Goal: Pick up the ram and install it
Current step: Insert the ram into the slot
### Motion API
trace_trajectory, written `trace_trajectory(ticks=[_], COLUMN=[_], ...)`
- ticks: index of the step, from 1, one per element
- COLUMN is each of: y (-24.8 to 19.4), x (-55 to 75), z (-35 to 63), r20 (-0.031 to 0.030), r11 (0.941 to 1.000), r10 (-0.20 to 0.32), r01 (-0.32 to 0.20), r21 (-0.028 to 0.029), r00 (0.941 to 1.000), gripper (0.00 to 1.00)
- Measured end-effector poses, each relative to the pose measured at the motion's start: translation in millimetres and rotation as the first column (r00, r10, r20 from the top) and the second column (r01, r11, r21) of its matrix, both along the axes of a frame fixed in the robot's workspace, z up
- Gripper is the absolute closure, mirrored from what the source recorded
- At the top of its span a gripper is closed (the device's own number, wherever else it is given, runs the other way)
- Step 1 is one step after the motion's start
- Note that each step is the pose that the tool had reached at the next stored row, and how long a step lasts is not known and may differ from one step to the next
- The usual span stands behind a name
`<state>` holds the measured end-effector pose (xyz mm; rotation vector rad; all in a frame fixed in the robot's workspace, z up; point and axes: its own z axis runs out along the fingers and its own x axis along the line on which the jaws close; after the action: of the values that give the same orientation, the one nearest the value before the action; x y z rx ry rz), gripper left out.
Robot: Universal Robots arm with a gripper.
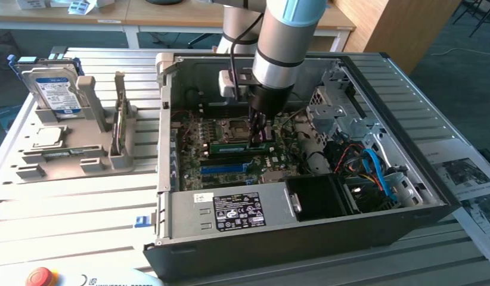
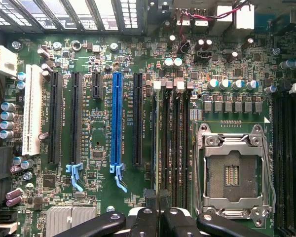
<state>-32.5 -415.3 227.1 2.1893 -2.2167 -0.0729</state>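
Two fingers of the gripper point(image 1: 259, 138) were pinched together on the ram point(image 1: 228, 145) — a green stick lying along the slots point(image 2: 175, 148) beside the CPU socket point(image 2: 232, 173), inside the open case point(image 1: 309, 238). A hard drive point(image 1: 54, 89) stood outside, toward the exterior view's left.

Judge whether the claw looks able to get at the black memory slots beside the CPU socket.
Likely yes: the case is open-sided and the claw hangs just over the memory slots, nothing between.

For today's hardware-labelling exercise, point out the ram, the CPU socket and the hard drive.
ram point(image 1: 229, 145): exterior view, green board's long face.
CPU socket point(image 2: 232, 174): wrist view, middle contact area.
hard drive point(image 1: 54, 86): exterior view, blue-white label.
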Motion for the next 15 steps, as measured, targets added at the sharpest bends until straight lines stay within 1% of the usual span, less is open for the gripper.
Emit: trace_trajectory(ticks=[11,15], y=[0.1,0.0], x=[0.0,0.0], z=[-0.2,2.5], r20=[0.0001,-0.0008], r11=[1.0,1.0], r10=[0.0,0.0], r01=[0.0,0.0], r21=[0.0003,0.0003], r00=[1.0,1.0], gripper=[0.88,0.88])
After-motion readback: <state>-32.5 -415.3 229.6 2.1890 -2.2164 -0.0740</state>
